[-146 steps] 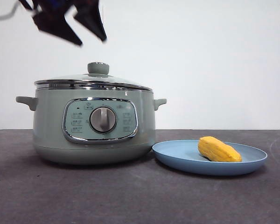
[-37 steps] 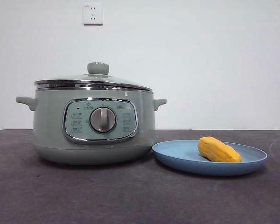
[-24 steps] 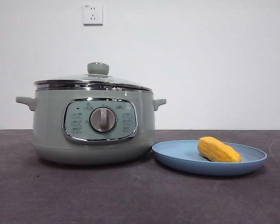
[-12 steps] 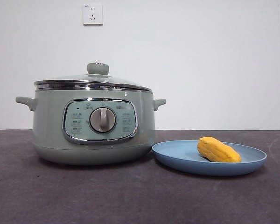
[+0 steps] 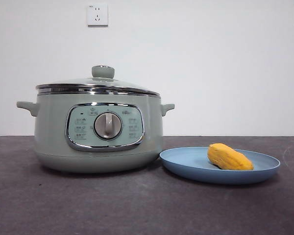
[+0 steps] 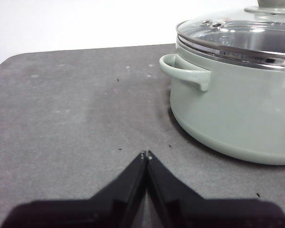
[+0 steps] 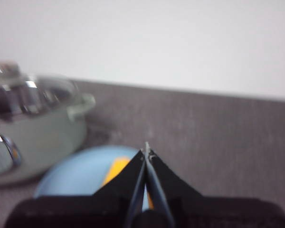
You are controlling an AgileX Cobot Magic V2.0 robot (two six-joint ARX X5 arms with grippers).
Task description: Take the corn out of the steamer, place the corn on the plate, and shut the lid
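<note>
Left gripper (image 6: 146, 154) pressing its jaws together, tips touching, gripping nothing, hovering over bare table (image 6: 76, 109) with the steamer (image 6: 237, 109) near, at about 2 o'clock from the tips. Right gripper (image 7: 146, 151) likewise pinching its jaws closed on nothing, hanging above the plate (image 7: 76, 175), with the corn (image 7: 115, 170) peeking out just at 8 o'clock of the tips.

Lying on the plate (image 5: 186, 164), right of centre, the corn (image 5: 229, 157), tapered end pointing to 4 o'clock. Sitting on the steamer (image 5: 54, 132), the lid (image 5: 98, 84), closing it; contents not showing through the glass. Plate resting at 3 o'clock of the steamer, just beside its base.

Showing only in the front view: dial (image 5: 108, 126) and wall socket (image 5: 97, 14), neither gripper appearing. Showing only in the left wrist view: steam vents on the lid (image 6: 237, 35). Blurring everything in the right wrist view.
</note>
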